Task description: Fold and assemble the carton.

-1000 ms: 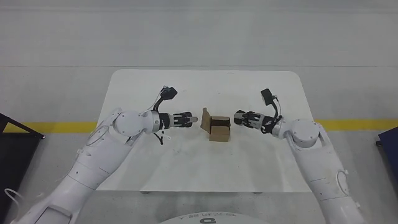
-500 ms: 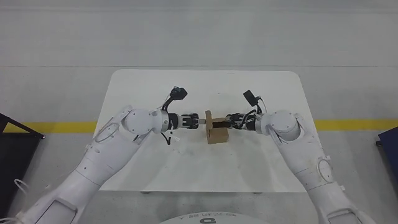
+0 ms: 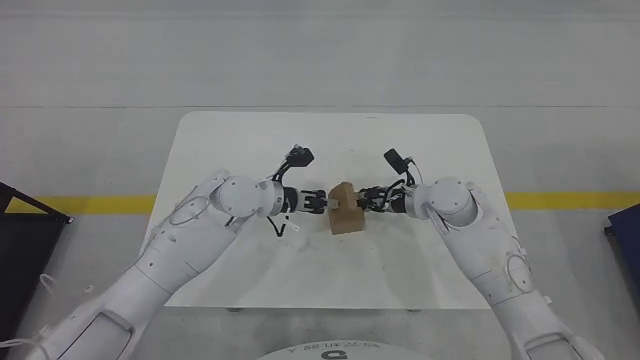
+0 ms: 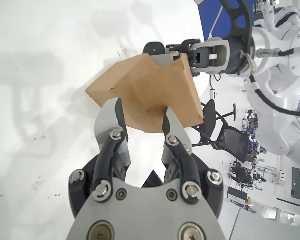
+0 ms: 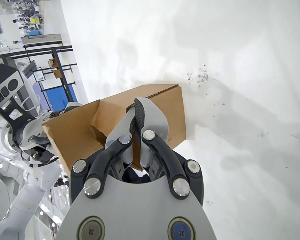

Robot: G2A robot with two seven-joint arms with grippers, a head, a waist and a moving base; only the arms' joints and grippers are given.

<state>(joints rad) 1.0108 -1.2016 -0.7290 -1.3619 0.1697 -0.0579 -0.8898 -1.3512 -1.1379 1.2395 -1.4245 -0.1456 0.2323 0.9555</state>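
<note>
Tilting carton [image 3: 345, 210], open end toward right jaws shut and pushing against it, left jaws part open around corner

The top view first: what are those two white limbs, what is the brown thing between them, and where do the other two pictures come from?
Those are a robot's two arms, seen from a camera above them. Each ends in a gripper, a two-fingered clamp. The other two pictures come from cameras on the wrists, each looking along its own gripper. On the white table sits a brown cardboard carton, only partly folded. The right gripper is shut and pushing against the carton. The left gripper is at the carton's opposite end; whether it grips is unclear.
</note>
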